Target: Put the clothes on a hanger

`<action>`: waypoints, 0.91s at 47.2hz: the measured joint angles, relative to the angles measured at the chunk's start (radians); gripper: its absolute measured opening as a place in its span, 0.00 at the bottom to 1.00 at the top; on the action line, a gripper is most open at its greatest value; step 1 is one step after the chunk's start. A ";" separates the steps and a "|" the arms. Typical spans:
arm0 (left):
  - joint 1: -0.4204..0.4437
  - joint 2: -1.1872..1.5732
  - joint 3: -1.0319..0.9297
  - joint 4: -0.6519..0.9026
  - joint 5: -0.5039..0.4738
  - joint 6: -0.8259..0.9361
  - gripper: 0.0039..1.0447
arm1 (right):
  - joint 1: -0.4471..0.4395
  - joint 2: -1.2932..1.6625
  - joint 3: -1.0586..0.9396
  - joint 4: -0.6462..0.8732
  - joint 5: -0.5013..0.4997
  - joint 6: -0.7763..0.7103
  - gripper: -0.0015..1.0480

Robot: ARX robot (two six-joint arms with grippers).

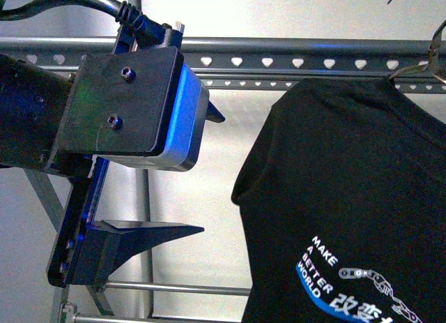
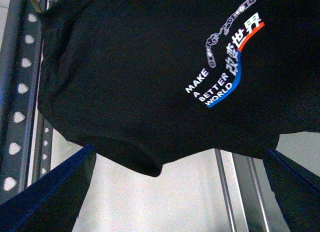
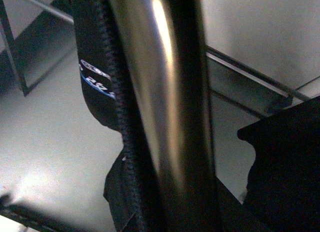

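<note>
- I am reading the left end effector [image 1: 207,174] as gaping wide. Its two dark wedge-shaped fingers [image 1: 150,234] are standing far apart with nothing between them.
- The left wrist view is agreeing: both finger tips are framing open air, and the cloth is hanging beyond them, not in them.
- The black short-sleeved T-shirt with white "MAKE A BETTER WORLD" lettering and a blue swoosh [image 1: 348,183] is hanging to the right of that end effector, apart from it. Its shoulder line is sitting up at the level of the large grey metal rack's heart-punched horizontal rail [image 1: 279,61].
- A thin metal hook shape [image 1: 411,68] is showing at the shirt's top edge by the rail. I am not able to tell exactly how it is carrying the shirt.
- The body of the shirt is draping straight down with the print facing out and the sleeve hanging free.
- The right wrist view is mostly filled by a shiny round metal tube [image 3: 165,106], very close, with a stitched black hem [image 3: 120,122] running alongside it.
- I cannot tell whether the right end effector is open or closed, or whether it is holding any cloth.
- Judgement on progress: the shirt is not yet hung, with its hook still in front of the rail and its weight seemingly not carried by the left arm.
- What I am judging as left is seating the hook securely on the rack and getting the right arm clear without dragging the hem.
</note>
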 joint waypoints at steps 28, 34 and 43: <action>0.047 -0.116 0.117 0.155 -0.610 -1.221 0.94 | 0.063 0.055 0.072 -0.031 0.022 0.222 0.09; 0.065 -0.065 0.246 0.198 -0.656 -1.202 0.94 | 0.073 0.056 0.090 -0.039 0.024 0.244 0.09; 0.118 -0.226 0.179 0.225 -0.845 -1.507 0.94 | 0.072 0.082 0.154 -0.048 0.041 0.300 0.09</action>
